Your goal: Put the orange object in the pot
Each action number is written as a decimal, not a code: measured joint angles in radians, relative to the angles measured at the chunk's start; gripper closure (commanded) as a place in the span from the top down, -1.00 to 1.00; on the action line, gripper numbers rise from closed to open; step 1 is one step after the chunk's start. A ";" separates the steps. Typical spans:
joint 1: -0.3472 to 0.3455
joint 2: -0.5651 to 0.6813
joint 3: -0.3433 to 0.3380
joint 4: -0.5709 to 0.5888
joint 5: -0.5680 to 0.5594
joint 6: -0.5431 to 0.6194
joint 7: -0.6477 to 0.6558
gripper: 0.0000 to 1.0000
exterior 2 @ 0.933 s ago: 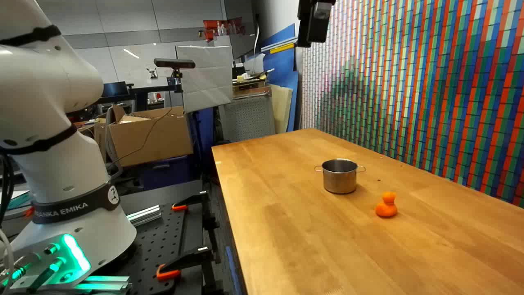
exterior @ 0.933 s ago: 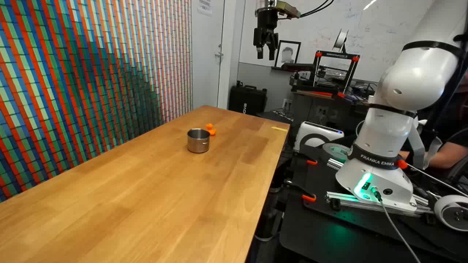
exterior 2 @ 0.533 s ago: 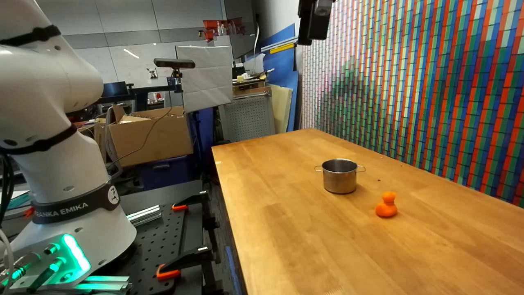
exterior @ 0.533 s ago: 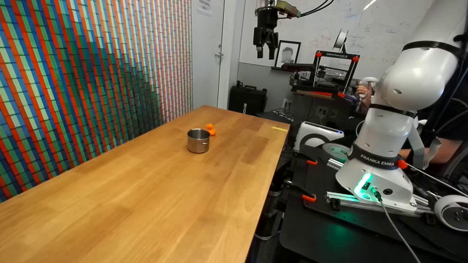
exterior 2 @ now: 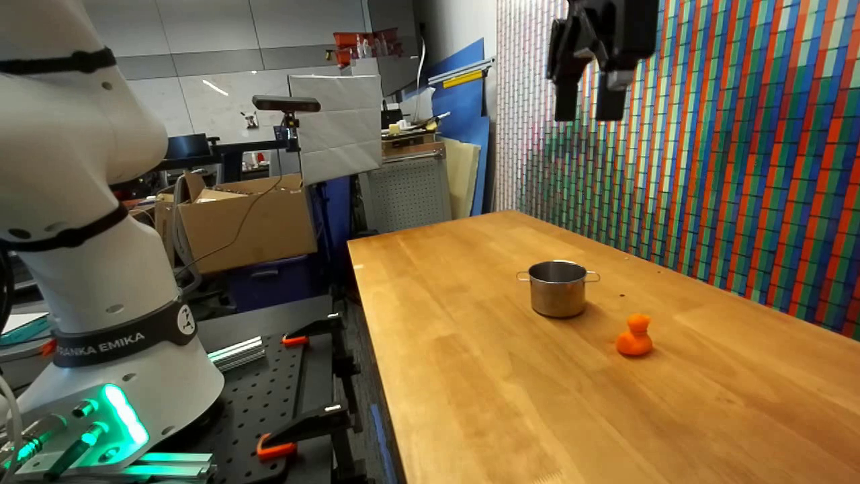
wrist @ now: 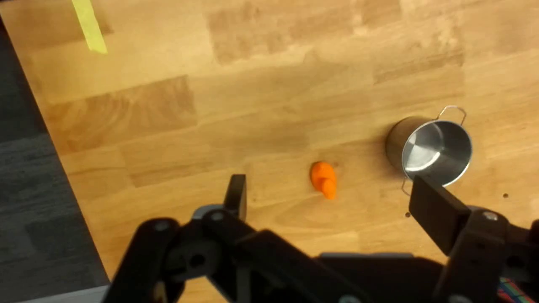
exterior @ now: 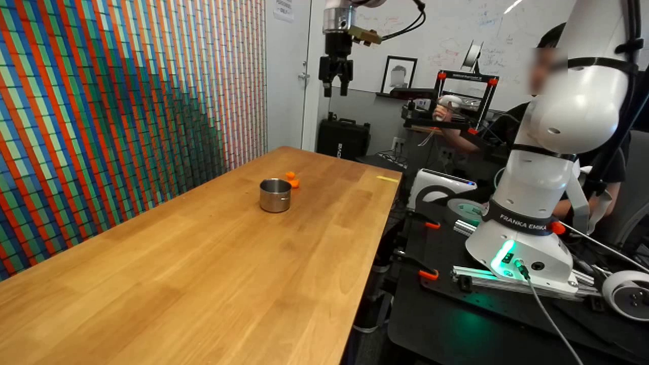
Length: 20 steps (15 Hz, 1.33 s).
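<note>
The orange object [exterior 2: 633,344], a small duck-like shape, stands on the table in both exterior views. In an exterior view the pot partly hides it [exterior: 294,183]. The pot [exterior 2: 557,299] [exterior: 275,200] is a small silver-grey metal pot with two thin wire handles, upright and close to the orange object. My gripper [exterior: 335,92] is open and empty, pointing down high above the table [exterior 2: 588,115]. In the wrist view my gripper [wrist: 327,179] has its fingers wide apart, with the orange object [wrist: 321,171] seen between them. The right finger covers part of the pot's rim [wrist: 468,139].
The wooden table [exterior 2: 457,376] has a yellow tape strip [exterior: 387,179] near its edge. A colourful striped wall [exterior 2: 725,134] runs along the table's far side. Orange-tipped clamps [exterior 2: 277,449] sit on the black robot stand. A person holds a white controller [exterior: 450,101] behind the arm.
My gripper has moved lower and out over the table, nearer to above the orange object, mostly in the last half second. It has also turned somewhat. The pot and orange object have not moved.
</note>
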 measured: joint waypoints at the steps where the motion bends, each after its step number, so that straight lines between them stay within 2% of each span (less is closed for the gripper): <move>1: 0.008 0.056 0.012 0.029 0.000 0.042 0.000 1.00; 4: 0.023 0.224 0.048 0.129 0.000 0.118 0.000 1.00; 10: 0.026 0.453 0.091 0.262 0.001 0.130 -0.011 1.00; 16: 0.025 0.551 0.089 0.290 -0.013 0.146 -0.025 1.00; 20: 0.023 0.584 0.088 0.283 -0.030 0.208 -0.031 1.00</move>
